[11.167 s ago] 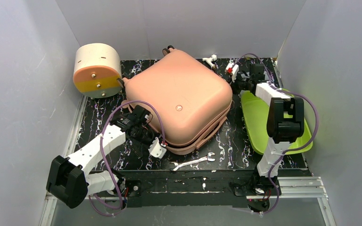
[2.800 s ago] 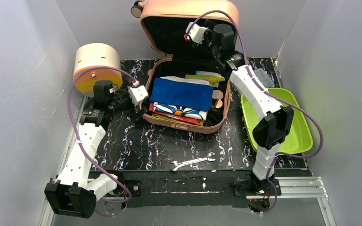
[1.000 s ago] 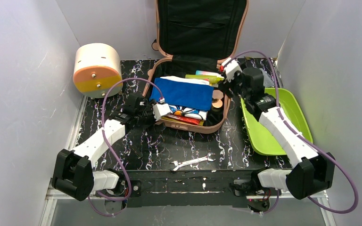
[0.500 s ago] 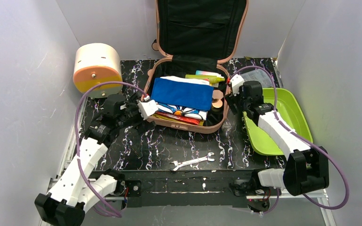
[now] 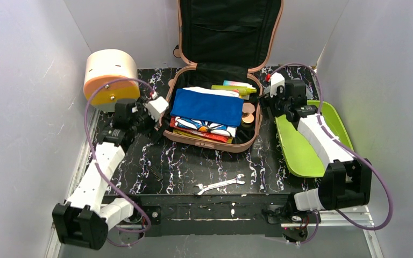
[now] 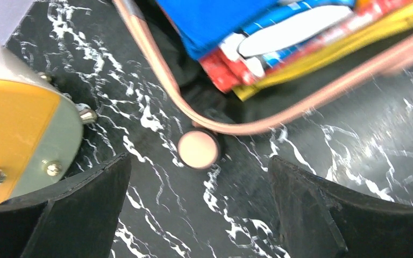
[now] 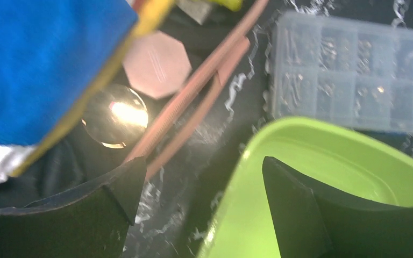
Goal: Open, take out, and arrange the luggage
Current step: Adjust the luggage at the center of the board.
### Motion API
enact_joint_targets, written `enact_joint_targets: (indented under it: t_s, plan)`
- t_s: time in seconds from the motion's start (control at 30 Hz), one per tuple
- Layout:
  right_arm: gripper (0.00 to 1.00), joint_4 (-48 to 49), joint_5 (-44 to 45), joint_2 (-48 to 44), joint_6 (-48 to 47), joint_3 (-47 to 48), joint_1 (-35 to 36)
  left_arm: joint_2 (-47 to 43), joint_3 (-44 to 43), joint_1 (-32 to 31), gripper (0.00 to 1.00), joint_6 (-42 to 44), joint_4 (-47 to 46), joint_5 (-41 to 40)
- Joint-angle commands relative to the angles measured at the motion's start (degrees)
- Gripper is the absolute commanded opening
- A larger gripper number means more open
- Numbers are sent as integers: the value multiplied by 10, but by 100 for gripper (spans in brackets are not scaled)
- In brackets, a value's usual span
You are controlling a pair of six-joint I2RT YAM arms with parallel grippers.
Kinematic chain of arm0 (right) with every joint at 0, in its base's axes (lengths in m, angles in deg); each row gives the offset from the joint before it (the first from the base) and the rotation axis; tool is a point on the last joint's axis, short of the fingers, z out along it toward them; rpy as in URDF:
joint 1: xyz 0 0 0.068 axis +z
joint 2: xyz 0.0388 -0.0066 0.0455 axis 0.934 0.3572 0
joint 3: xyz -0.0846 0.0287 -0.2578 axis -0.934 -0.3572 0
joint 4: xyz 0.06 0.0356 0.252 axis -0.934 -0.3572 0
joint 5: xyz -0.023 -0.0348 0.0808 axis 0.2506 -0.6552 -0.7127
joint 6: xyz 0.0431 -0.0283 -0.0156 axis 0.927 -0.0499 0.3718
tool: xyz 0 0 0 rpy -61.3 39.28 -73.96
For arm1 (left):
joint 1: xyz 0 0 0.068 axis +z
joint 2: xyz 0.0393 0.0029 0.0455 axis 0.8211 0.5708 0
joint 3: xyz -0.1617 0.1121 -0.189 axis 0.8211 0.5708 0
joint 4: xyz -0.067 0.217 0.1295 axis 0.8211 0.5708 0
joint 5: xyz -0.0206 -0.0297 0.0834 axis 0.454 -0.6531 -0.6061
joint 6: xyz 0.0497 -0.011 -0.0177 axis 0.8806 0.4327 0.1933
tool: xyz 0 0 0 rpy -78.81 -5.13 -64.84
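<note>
The salmon-pink luggage (image 5: pixel 209 144) lies open at the table's back centre, its black-lined lid (image 5: pixel 223 32) standing against the rear wall. Inside are a blue folded cloth (image 5: pixel 207 106) on a stack of colourful flat items, a yellow-green tube and two pink discs (image 5: pixel 247 112). My left gripper (image 5: pixel 158 107) hovers open just outside the case's left corner, above a pink wheel (image 6: pixel 197 149). It holds nothing (image 6: pixel 200 158). My right gripper (image 5: pixel 271 97) hangs open and empty (image 7: pixel 204 160) between the case's right rim (image 7: pixel 193 86) and the green tray.
A cream-and-orange drum box (image 5: pixel 107 79) stands at the back left, close to my left fingers (image 6: pixel 80 204). The lime-green tray (image 5: pixel 301 150) lies along the right side. A clear compartment box (image 7: pixel 349 70) sits behind it. A wrench (image 5: pixel 219 184) lies near the front edge.
The luggage, shut at first, now lies open. Over the last second my left gripper opened wider and drew back left from the front-left rim. My right gripper moved right, away from the contents.
</note>
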Motion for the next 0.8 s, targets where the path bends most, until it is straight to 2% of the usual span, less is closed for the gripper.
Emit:
enact_joint_targets:
  t_s: [0.0,0.17,0.3,0.5,0.67,0.77]
  plan:
    - [88,-3,-104,53,74,65,-19,81,-86,16,98,-66,-65,-14]
    - [86,37,-146,102,141,97,-30,193,-139,16,98,-123,-96,-52]
    - [81,39,-114,165,211,124,-31,228,-143,16,98,-139,-105,-69]
    - [73,-2,-115,263,233,189,-31,183,-83,16,98,-113,-147,-84]
    - [51,-19,-129,307,206,232,-26,129,-43,16,98,-75,-132,-93]
    - [44,-12,-126,314,182,238,-21,98,-13,17,98,-63,-129,-95]
